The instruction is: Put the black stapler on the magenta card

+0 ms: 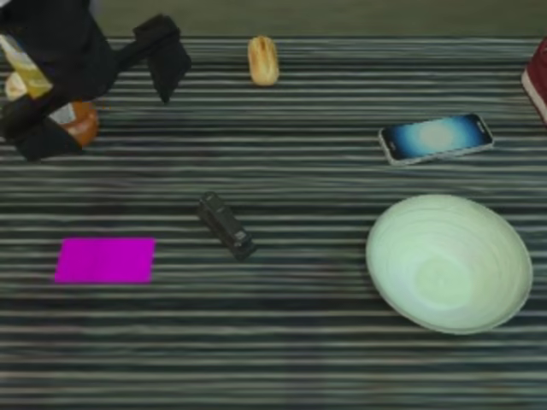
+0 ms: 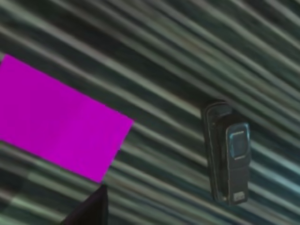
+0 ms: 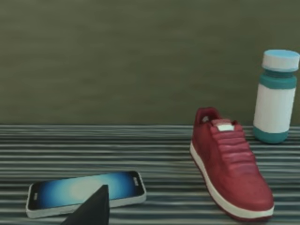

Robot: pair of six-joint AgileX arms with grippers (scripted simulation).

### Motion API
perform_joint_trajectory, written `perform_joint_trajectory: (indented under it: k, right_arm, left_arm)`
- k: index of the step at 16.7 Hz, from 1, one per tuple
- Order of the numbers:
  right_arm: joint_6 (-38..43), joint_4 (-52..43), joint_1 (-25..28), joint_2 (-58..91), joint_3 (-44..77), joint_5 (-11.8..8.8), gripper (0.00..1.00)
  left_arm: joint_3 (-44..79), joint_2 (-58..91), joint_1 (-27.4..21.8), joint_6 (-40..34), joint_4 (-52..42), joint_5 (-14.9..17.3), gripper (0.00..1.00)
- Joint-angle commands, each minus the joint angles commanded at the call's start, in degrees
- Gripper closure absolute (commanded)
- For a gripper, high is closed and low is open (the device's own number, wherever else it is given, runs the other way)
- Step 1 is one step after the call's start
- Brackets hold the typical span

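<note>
well apart: black stapler, left fingers

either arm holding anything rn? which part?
Nothing held. The stapler lies free on the table, beside the card. Left gripper is up at the far left; right arm is out of the top view.
</note>
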Motion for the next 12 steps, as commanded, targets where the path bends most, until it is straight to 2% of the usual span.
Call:
perform_joint_trajectory:
  k: [6,12]
  right_arm:
    - [0.0,0.0,0.0,0.0,0.0,0.0,0.00]
    - [0.0,0.0,0.0,0.0,0.0,0.0,0.00]
  left_arm:
    - [24.1,24.3,-4.6,-12.1,-14.4,0.1,0.00]
    - [31.3,31.0,-6.0,-15.7,-18.4,0.2,0.00]
